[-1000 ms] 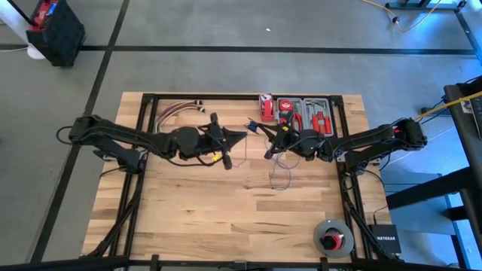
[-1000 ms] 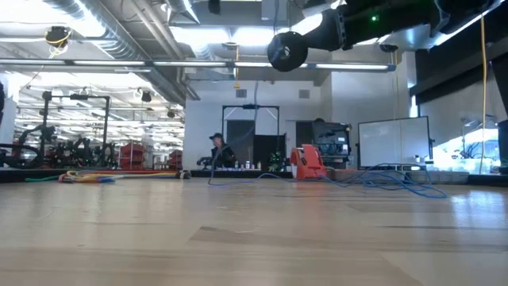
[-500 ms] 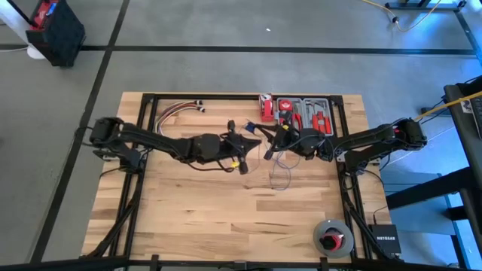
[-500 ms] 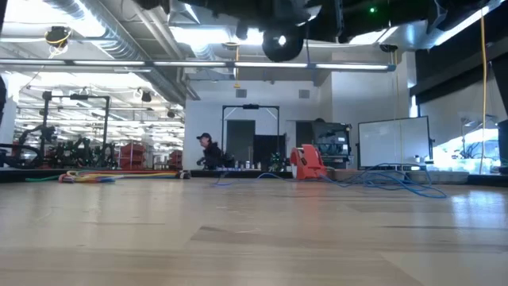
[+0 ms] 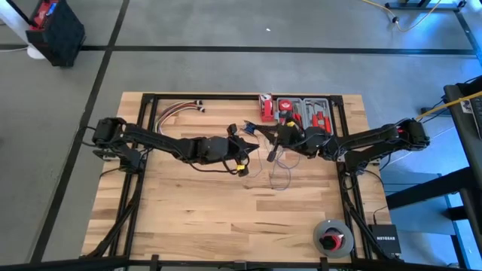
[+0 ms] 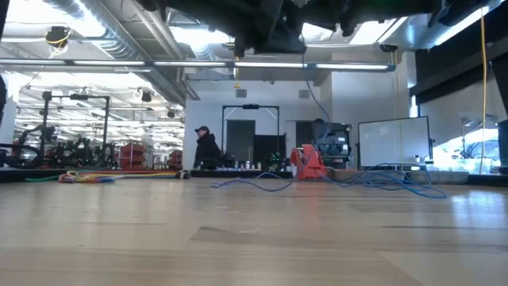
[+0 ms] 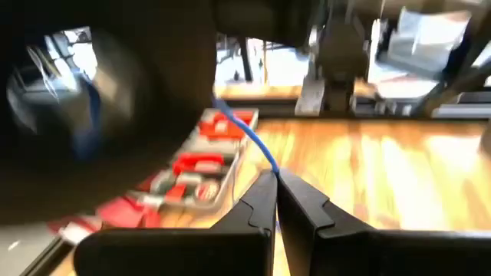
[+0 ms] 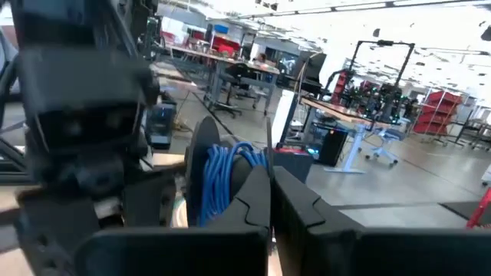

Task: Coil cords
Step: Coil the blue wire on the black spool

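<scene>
Two dark grippers meet just beside the red-and-grey tray of hand tools (image 5: 305,113) at the far edge of the wooden table (image 5: 188,218). The left gripper (image 7: 275,178) has its jaws closed on the thin blue-violet cord (image 7: 249,136). The right gripper (image 8: 270,175), nearest the tray, has its jaws pressed together beside a coiled bundle of that cord (image 8: 222,180). More cord trails in loose loops (image 5: 280,177) on the table below the tray.
</scene>
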`<state>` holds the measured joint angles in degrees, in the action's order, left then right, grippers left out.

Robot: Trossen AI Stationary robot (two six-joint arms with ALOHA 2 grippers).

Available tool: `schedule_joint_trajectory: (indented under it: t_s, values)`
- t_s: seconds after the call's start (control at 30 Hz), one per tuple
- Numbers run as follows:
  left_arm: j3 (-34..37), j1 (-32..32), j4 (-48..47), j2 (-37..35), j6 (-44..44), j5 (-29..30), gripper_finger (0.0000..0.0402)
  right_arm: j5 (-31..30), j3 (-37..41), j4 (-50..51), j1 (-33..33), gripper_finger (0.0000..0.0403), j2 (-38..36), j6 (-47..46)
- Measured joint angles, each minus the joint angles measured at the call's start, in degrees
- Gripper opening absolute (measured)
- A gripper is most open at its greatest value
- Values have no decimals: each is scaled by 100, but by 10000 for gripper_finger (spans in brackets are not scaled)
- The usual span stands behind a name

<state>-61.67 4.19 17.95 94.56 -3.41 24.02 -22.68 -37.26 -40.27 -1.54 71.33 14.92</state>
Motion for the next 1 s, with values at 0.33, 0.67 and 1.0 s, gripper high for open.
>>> schedule_joint_trajectory:
  t_s: [0.33, 0.67, 1.0]
  values:
    - [-6, 1, -971, -17, 4, 307, 1, -17, 4, 255, -241, 3, -491, -10]
    - [136, 31, -1656, 117, 216, 307, 3, -21, -7, 435, -501, 3, -901, 60]
    - [-90, 14, -355, 254, 607, -1373, 4, -21, -4, 502, -490, 3, -892, 76]
